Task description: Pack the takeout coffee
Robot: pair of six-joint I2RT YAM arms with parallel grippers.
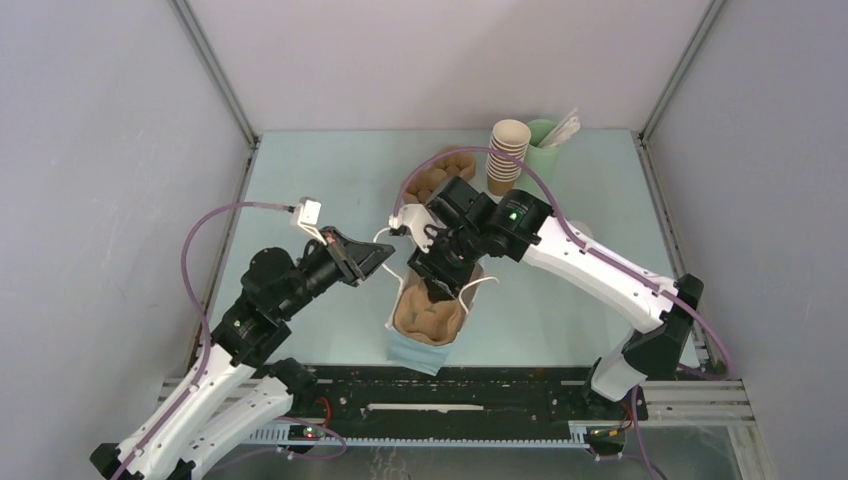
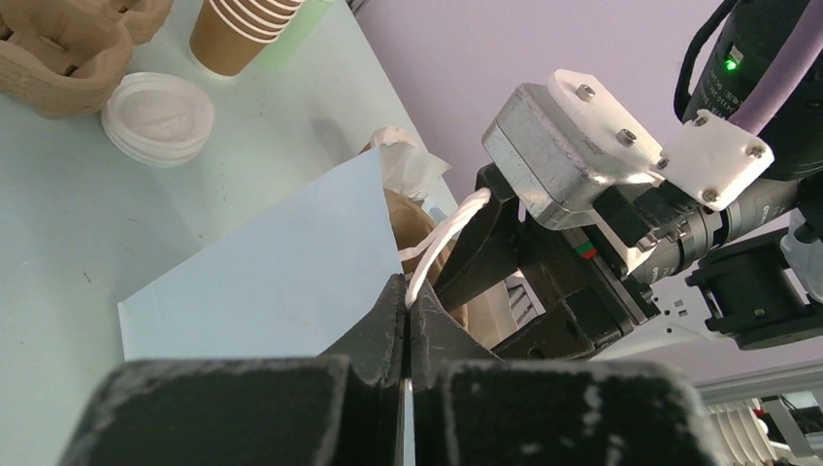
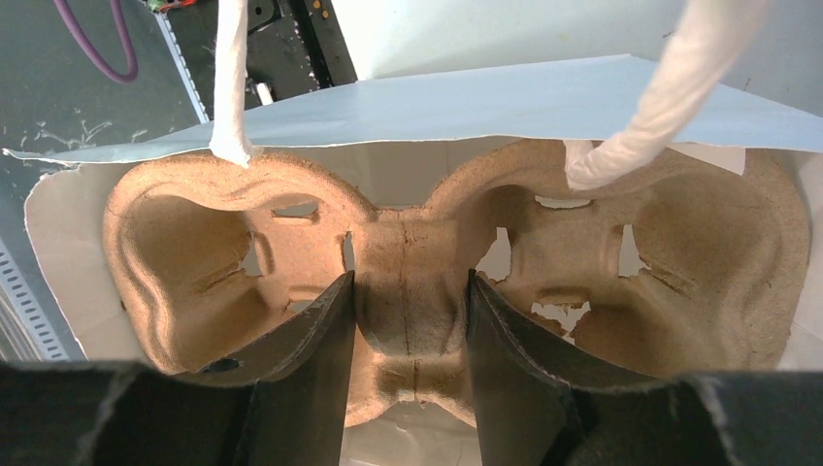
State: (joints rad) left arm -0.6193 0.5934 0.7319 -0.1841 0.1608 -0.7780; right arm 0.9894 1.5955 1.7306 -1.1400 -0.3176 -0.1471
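Note:
The takeout coffee does not show in any view. A pale blue paper bag [image 1: 418,350] with white cord handles stands at the table's near middle. A brown pulp cup carrier [image 1: 428,316] sits in its mouth with both wells empty. My right gripper [image 1: 441,284] reaches down into the bag. In the right wrist view it [image 3: 411,320] is shut on the carrier's [image 3: 194,243] centre ridge. My left gripper [image 1: 384,256] is at the bag's left rim. In the left wrist view it [image 2: 408,293] is shut on a white handle [image 2: 442,238] beside the bag's wall [image 2: 272,272].
More pulp carriers [image 1: 438,172] lie at the back middle. A tall stack of lidless brown cups [image 1: 508,155] and a pale green cup of sticks [image 1: 546,143] stand to the right of them. A stack of white lids [image 2: 158,116] lies on the table near the cups [image 2: 243,34].

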